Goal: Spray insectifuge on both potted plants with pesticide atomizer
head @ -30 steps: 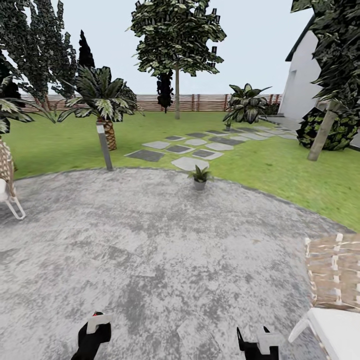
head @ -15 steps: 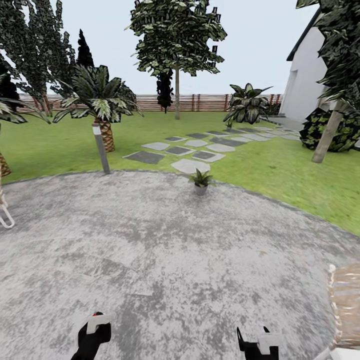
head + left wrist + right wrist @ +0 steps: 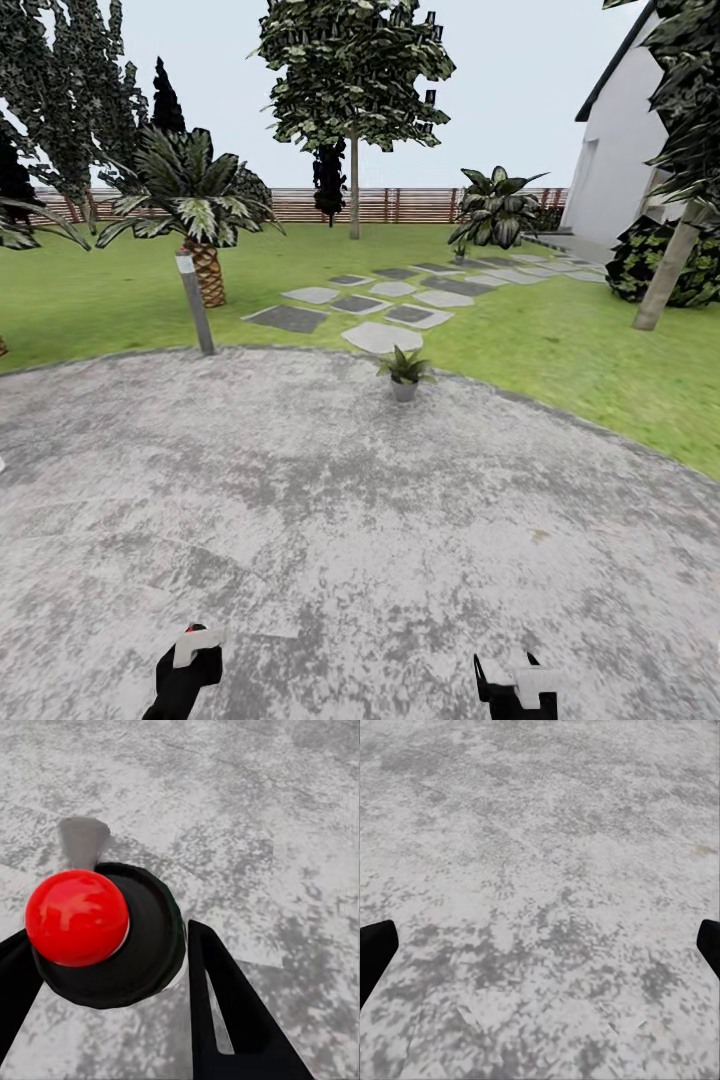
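1. Head view: round grey mottled paved patio (image 3: 330, 520) fills the foreground. One small potted plant with pointed green leaves in a tiny grey pot (image 3: 403, 372) stands at the patio's far edge, just short of the green lawn (image 3: 560, 345).
2. Grey stepping stones (image 3: 385, 300) run from just beyond that pot across the lawn toward the brown slatted wooden fence (image 3: 400, 204). A second tiny pot may sit far off beside the stones' far end; too small to tell.
3. Tall grey bollard lamp (image 3: 194, 302) stands at the patio's far edge, well apart from the pot; a squat palm with a scaly brown trunk (image 3: 200, 215) is just behind the lamp.
4. Black left gripper (image 3: 188, 668) sits at the patio's near edge with a red speck at its top; black right gripper (image 3: 512, 688) is alongside, well apart.
5. Left wrist view: the gripper's black fingers (image 3: 232, 1020) are clamped on the dark bottle-shaped pesticide atomizer with a glossy red ball tip (image 3: 105, 934), seen end-on above the paving.
6. Right wrist view: black fingertips (image 3: 375, 952) spread wide apart, nothing between them, paving beneath.
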